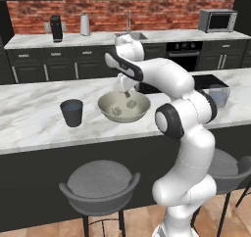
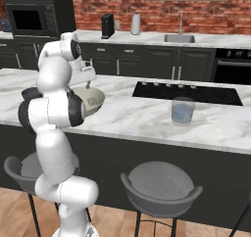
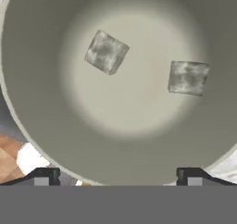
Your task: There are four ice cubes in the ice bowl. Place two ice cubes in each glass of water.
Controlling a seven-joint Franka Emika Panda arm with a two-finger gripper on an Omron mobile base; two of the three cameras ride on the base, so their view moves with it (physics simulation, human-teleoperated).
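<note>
I've got the gripper [image 3: 115,177] hovering jaws wide apart over the ice bowl [image 1: 105,107], two ice cubes [image 3: 106,52] lying loose near its middle. Tiny and slick, they might squirt sideways when I pinch.

Two ice cubes [image 3: 106,52] in ice bowl [image 1: 107,107] on counter [image 1: 29,118], dark glass [image 1: 72,112] left, clear glass [image 2: 183,110] right

base cams flank arm, sharing ice bowl [image 1: 123,107]; hand cam close above.
</note>
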